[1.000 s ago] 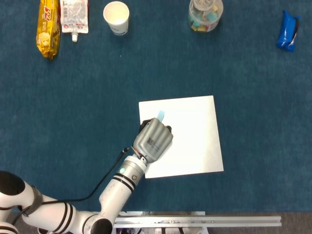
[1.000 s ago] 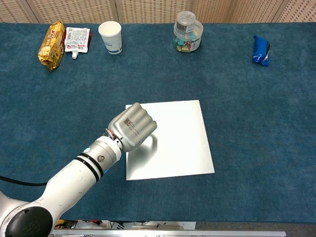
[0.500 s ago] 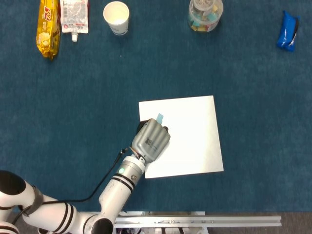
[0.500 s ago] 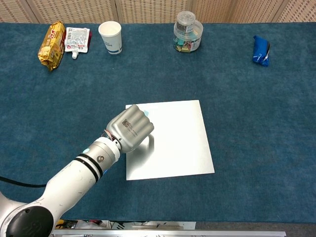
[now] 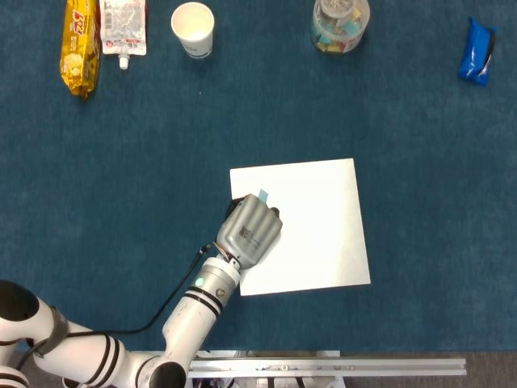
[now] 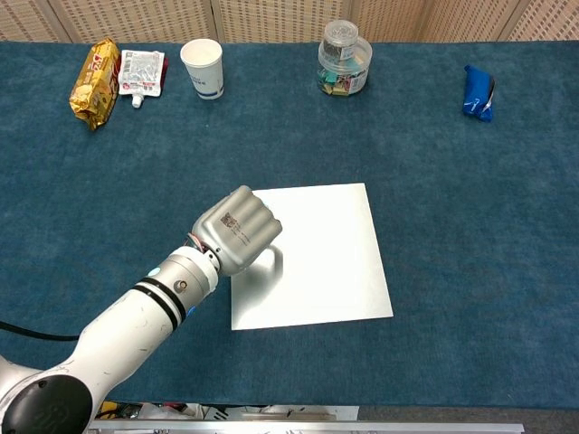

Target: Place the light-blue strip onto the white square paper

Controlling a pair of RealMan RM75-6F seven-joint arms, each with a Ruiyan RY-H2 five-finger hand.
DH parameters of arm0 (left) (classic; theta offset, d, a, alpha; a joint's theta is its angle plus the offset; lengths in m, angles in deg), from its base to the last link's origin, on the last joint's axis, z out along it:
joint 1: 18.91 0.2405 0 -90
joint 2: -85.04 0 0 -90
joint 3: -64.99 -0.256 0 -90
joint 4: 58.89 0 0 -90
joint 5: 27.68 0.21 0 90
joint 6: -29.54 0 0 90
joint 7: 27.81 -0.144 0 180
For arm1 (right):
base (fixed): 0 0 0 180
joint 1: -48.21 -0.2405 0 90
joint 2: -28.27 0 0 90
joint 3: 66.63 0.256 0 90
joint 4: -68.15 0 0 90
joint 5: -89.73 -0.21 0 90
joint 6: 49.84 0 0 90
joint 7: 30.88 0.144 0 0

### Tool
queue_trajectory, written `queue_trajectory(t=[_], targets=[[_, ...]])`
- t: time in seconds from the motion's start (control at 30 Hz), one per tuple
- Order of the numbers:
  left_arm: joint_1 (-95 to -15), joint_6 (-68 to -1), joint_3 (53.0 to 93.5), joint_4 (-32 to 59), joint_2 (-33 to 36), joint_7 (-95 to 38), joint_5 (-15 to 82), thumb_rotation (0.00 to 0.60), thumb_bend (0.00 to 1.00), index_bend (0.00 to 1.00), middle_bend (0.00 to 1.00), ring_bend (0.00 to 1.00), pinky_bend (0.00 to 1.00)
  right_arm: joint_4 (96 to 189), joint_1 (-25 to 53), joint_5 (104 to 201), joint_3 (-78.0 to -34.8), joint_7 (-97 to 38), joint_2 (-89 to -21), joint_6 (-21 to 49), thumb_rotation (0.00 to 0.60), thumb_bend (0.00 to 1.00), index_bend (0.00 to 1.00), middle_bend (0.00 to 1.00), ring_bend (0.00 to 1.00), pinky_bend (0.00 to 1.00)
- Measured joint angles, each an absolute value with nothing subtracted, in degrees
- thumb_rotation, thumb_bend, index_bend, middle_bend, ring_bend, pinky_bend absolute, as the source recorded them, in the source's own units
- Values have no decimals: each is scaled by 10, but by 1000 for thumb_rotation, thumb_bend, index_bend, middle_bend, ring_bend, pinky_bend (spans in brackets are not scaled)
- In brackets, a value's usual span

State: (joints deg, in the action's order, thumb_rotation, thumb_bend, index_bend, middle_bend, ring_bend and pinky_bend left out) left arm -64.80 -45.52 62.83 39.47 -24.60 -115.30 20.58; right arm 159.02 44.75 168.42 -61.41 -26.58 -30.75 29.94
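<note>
Our left hand (image 5: 249, 232) rests on the near-left part of the white square paper (image 5: 323, 234), knuckles up, its fingers (image 5: 257, 212) curled in close together. Just past those fingers in the head view, one end of the light-blue strip (image 5: 263, 196) sticks out above the white sheet near its far-left corner. We cannot tell whether the fingers still pinch the strip's other end, because the back of the hand covers it; in the chest view the strip is hidden entirely behind the hand (image 6: 236, 231), which casts a grey shadow on the paper (image 6: 326, 258) beside it. Our right hand appears in neither view.

The paper lies flat on the blue carpeted surface (image 5: 121, 162), slightly rotated, and stretches away to the right of the fingers. Well beyond the fingers, along the far edge of the surface, stand a white paper cup (image 5: 193, 28) and, further right, a clear lidded jar (image 5: 340, 23) with coloured pieces inside. Far off to the left of the fingers lie a yellow snack packet (image 5: 80, 44) and, just beside it, a white spouted pouch (image 5: 123, 28). At the far right lies a blue wrapped packet (image 5: 477, 51).
</note>
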Motion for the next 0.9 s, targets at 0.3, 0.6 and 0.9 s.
queue_trajectory(t=[0.3, 0.6, 0.9], targets=[[-638, -475, 633, 445, -196, -1105, 230, 573, 381, 402, 996, 1000, 1000, 1606, 435, 1711, -616, -257, -297, 293, 600, 129, 151, 377, 251, 205], [-601, -495, 609, 493, -108, -986, 306, 598, 381, 386, 931, 942, 1000, 1630, 414, 1741, -621, -257, -286, 276, 600, 139, 176, 428, 353, 340], [-547, -529, 586, 500, -41, -824, 404, 600, 380, 314, 734, 732, 890, 1664, 368, 1797, -627, -257, -275, 235, 600, 422, 216, 701, 677, 717]])
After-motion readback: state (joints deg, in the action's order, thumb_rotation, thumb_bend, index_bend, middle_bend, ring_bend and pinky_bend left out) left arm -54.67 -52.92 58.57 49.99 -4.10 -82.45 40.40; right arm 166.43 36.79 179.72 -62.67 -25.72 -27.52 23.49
